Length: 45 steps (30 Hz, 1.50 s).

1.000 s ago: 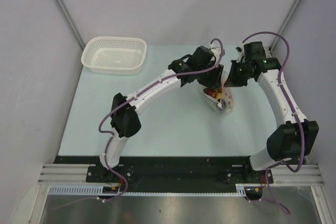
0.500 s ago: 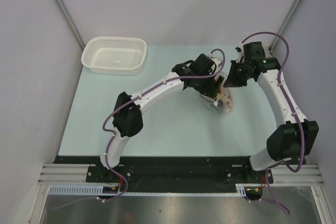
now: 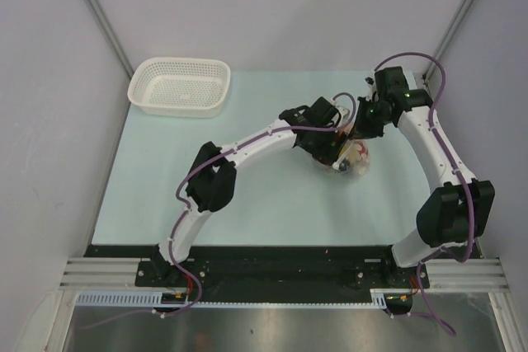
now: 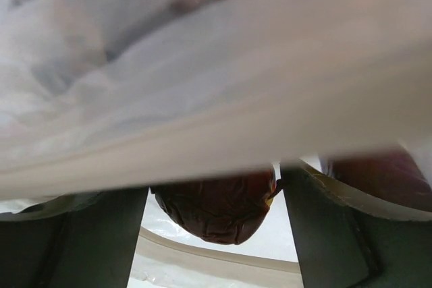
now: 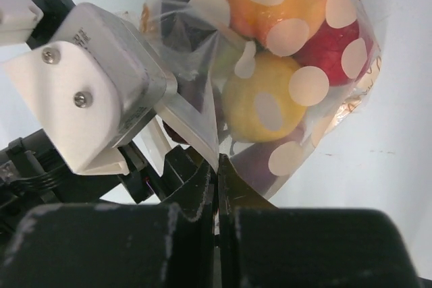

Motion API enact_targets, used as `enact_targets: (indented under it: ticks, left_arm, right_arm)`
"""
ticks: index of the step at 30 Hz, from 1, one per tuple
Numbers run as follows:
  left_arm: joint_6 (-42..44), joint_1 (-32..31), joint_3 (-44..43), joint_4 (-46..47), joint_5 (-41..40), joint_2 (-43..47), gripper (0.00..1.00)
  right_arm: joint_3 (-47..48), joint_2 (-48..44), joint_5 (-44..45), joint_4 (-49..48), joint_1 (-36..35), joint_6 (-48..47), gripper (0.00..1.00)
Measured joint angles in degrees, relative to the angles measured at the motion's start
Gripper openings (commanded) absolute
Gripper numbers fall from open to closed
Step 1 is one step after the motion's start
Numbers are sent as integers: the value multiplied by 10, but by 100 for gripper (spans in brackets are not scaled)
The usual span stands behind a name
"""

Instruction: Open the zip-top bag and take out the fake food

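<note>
The right gripper [image 5: 217,170] pinched the edge of the clear dotted plastic bag [image 5: 270,79]. I could not tell if the left gripper [image 4: 214,193] held anything. A slow, gentle pull apart looked best.

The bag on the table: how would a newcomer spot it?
On the pale green table, look right of centre, far from the white basket at the back-left corner. The zip-top bag is the only clear, white-dotted pouch, bulging with colourful fake food.
</note>
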<state>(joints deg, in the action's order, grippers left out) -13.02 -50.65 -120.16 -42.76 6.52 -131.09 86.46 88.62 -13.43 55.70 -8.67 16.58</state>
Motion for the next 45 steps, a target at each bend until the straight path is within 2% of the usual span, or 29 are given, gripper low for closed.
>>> enact_targets:
  ticks: [2, 3, 5, 6, 7, 8, 9, 16, 25, 31, 35, 42, 45]
  left_arm:
    - [1, 0, 14, 9, 1, -2, 62]
    - [0, 0, 16, 9, 0, -5, 52]
    - [1, 0, 16, 13, 1, -10, 41]
    - [-1, 0, 17, 16, 1, -12, 27]
    - [1, 0, 17, 16, 1, -12, 22]
    - [1, 0, 19, 18, 1, -12, 6]
    - [5, 0, 20, 22, 1, -11, 1]
    - [11, 0, 41, 39, -6, 24, 0]
    - [10, 0, 103, 124, -26, 179, 0]
    - [0, 15, 122, 173, -56, 238, 0]
    - [-17, 70, 144, 185, -70, 260, 0]
    - [-73, 259, 153, 232, -88, 258, 0]
    - [-96, 325, 145, 257, -128, 236, 0]
  right_arm:
    - [0, 10, 9, -2, -4, 5, 0]
    - [0, 16, 10, -3, -7, 6, 0]
    - [-2, 23, 15, -3, -12, 8, 0]
    - [-2, 26, 15, -4, -13, 9, 0]
    - [-3, 28, 17, -4, -14, 10, 0]
    - [-4, 29, 19, -5, -15, 10, 0]
    - [-4, 29, 21, -5, -16, 10, 0]
    - [-7, 29, 38, -11, -18, 7, 0]
    - [-22, 20, 61, -22, -18, 3, 0]
    - [-22, 12, 80, -27, -18, 2, 0]
    - [-22, 9, 80, -27, -18, 3, 0]
    - [-22, 6, 75, -28, -18, 5, 0]
    - [-22, 6, 71, -29, -18, 8, 0]
